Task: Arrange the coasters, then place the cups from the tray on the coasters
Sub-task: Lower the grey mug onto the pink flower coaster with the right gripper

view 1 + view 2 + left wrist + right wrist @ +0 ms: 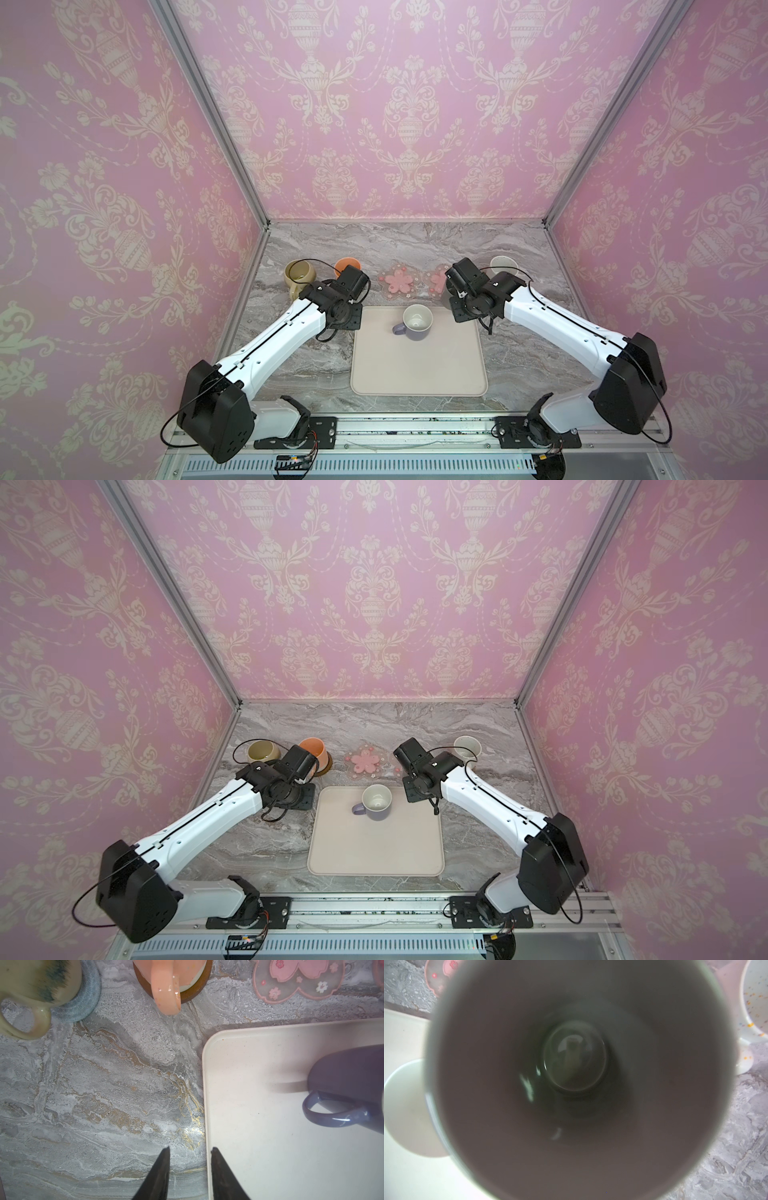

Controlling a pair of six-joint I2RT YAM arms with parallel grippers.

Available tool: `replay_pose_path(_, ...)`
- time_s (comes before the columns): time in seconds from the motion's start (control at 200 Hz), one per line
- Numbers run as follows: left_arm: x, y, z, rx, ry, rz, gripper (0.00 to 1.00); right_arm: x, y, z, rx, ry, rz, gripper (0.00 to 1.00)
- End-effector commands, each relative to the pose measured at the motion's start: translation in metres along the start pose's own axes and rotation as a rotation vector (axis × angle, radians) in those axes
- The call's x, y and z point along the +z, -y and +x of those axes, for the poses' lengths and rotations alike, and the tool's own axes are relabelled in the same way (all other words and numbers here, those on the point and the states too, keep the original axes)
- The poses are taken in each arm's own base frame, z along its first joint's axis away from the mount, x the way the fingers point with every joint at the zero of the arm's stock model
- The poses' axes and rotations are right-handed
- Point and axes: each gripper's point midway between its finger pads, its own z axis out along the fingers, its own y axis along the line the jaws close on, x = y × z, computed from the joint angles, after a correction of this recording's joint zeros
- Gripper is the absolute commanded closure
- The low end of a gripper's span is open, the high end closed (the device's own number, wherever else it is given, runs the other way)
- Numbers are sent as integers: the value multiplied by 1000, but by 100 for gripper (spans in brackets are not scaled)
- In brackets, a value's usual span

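Tray (pixel 415 370) holds one lavender mug (pixel 417 322), upright and empty.

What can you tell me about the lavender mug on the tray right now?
The lavender mug looks like glossy ceramic, lavender outside, white and empty inside. It stands upright on the cream tray, near its far edge, with its loop handle pointing leftward in both top views. Nothing but the tray touches it.

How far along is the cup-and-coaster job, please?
Done: olive mug on the blue-grey woven coaster, peach mug on the dark brown coaster; white speckled mug stands far right, coaster unseen. In hand: right claw appears shut on the grey mug near a pink flower coaster. Remaining: lavender mug on the tray.
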Motion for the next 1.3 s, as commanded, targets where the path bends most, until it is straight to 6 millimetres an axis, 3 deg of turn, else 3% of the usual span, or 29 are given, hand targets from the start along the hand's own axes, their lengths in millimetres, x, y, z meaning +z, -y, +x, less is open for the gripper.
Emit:
replay_pose_path(0.0, -3, -3, 17, -25, -35, 3, 64, -10, 2, -40, 9, 119, 5, 100)
replay_pose_path(0.46, -18, -16, 31, -86, -18, -3, 63, 20, 14, -81, 40, 122, 28, 100)
replay_pose_path(0.676, -19, -19, 36, -113, -17, 0, 63, 34, 11, -91, 43, 112, 12, 100)
replay_pose_path(0.986, -23, -22, 36, -124, -9, -12, 63, 49, 13, -94, 56, 81, 13, 100)
replay_pose_path(1.291, -22, -21, 38, -134, -10, -2, 63, 52, 16, -88, 72, 67, 14, 100)
